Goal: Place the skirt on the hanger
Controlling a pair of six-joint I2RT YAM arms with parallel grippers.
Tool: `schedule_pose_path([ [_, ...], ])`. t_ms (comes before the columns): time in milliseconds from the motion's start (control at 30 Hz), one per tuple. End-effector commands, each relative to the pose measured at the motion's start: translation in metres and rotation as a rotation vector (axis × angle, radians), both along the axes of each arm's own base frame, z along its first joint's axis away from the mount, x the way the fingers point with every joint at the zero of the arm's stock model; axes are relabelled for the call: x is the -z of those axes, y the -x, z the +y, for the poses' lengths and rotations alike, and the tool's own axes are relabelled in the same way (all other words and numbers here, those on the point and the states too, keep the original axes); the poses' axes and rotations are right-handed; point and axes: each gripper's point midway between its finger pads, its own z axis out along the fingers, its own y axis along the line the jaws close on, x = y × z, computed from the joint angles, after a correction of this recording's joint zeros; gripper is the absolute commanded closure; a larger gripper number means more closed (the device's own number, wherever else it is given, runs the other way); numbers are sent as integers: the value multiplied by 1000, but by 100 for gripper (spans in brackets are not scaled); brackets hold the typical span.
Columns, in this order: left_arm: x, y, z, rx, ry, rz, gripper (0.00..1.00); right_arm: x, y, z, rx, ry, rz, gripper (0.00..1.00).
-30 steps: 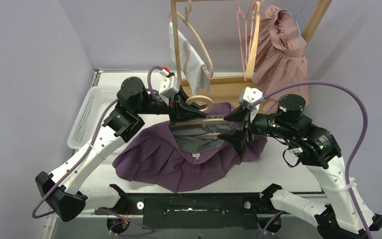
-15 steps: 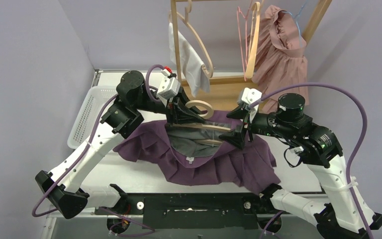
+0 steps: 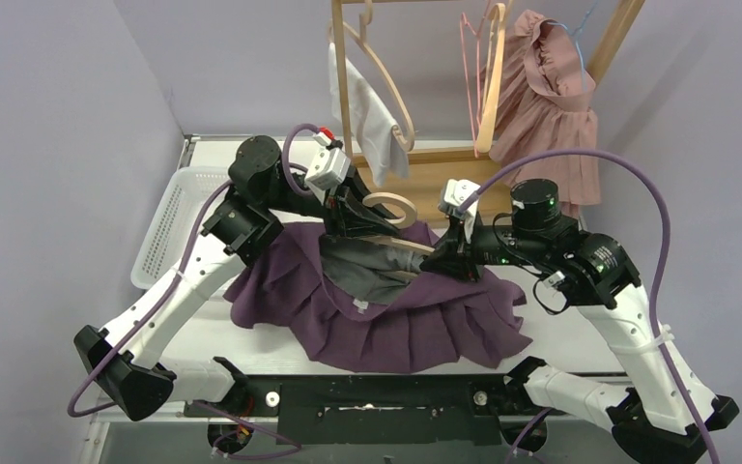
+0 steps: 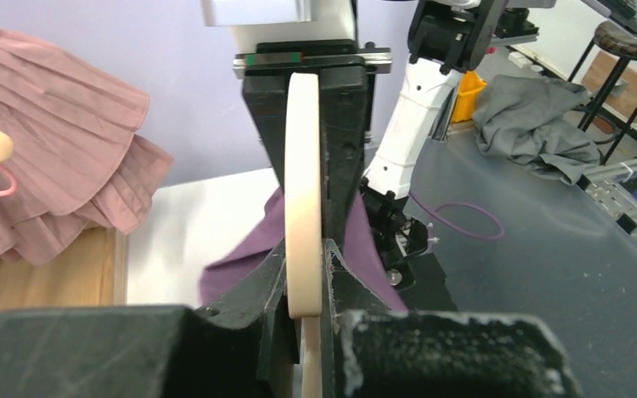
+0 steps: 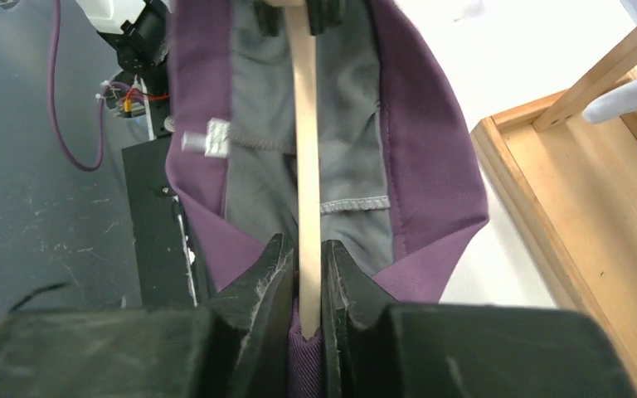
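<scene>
Nearest us, purple skirt [image 3: 415,324] fans over the counter [image 3: 556,336], grey lining up. Wooden hanger [image 3: 398,242] lies across its open waistband. Right gripper [image 3: 454,253] clenches one hanger arm and left gripper [image 3: 357,217] clamps near the hook; we judge this steadies it for threading. Wooden rack [image 3: 342,87] stands beyond.

White basket [image 3: 166,230] at left; pink dress [image 3: 546,106] and white garment [image 3: 369,116] on wooden rack [image 3: 341,87]

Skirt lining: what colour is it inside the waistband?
Grey lining, against the purple skirt; clearest in the right wrist view.
</scene>
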Motion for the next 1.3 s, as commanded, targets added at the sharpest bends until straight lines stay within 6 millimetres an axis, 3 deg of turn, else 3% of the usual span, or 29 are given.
schedule_pose_path([
  [0,-39,8,6,-6,123,-124,99,-16,-24,4,100,-77,-81,100],
  [133,-40,-17,8,-174,147,-119,52,-19,-26,-5,153,-120,-150,100],
  [233,-39,-39,15,-319,167,-126,40,-14,-27,-15,214,-130,-174,100],
  [367,-40,-72,32,-497,181,-96,37,-3,-35,-34,356,-141,-176,100],
  [533,-42,-117,67,-727,223,-30,36,12,-46,-59,532,-124,-172,100],
  [733,-26,-142,87,-852,211,15,36,22,-50,-87,681,-67,-159,100],
  [1033,4,-151,94,-895,154,65,36,-7,-36,-130,879,-58,-126,100],
  [1267,15,-156,97,-907,128,81,36,-45,-38,-137,917,-63,-144,100],
])
